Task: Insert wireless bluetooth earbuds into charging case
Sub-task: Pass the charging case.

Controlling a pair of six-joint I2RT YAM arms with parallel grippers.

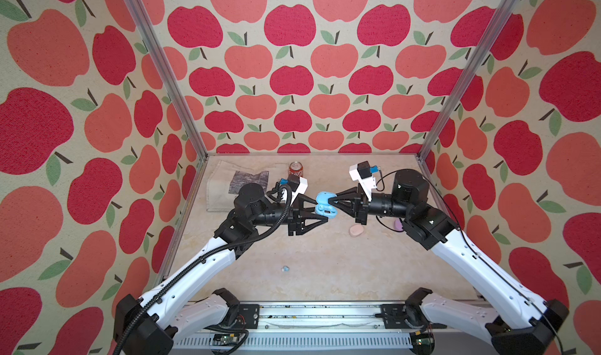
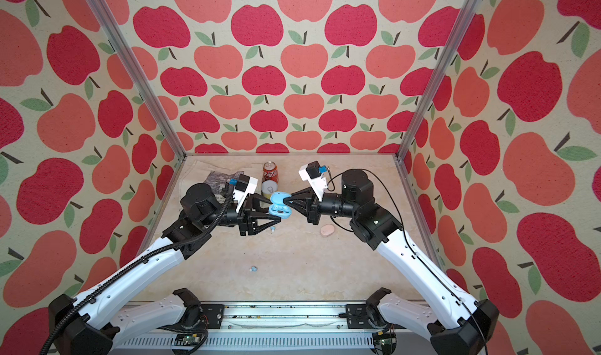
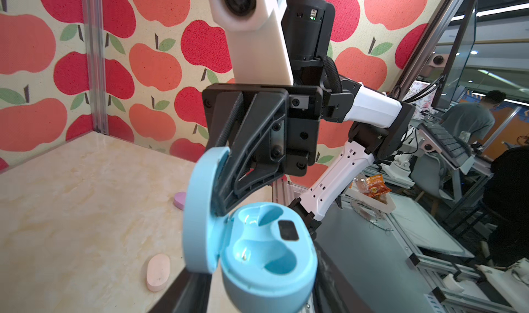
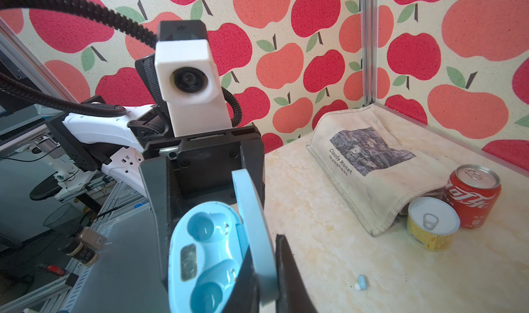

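In both top views the open blue case (image 1: 325, 211) hung in the air; the left gripper (image 1: 321, 210) had its jaws spread on both sides of the bottom half, and I could not tell if they squeezed it; the right gripper (image 1: 331, 201) pinched the lid (image 1: 323, 196); one earbud (image 1: 285, 268) lay on the table (image 1: 325, 282), well apart from both. In the left wrist view the right gripper bit the lid; in the right wrist view a second earbud (image 4: 360, 282) lay on the table far below it, not touching.
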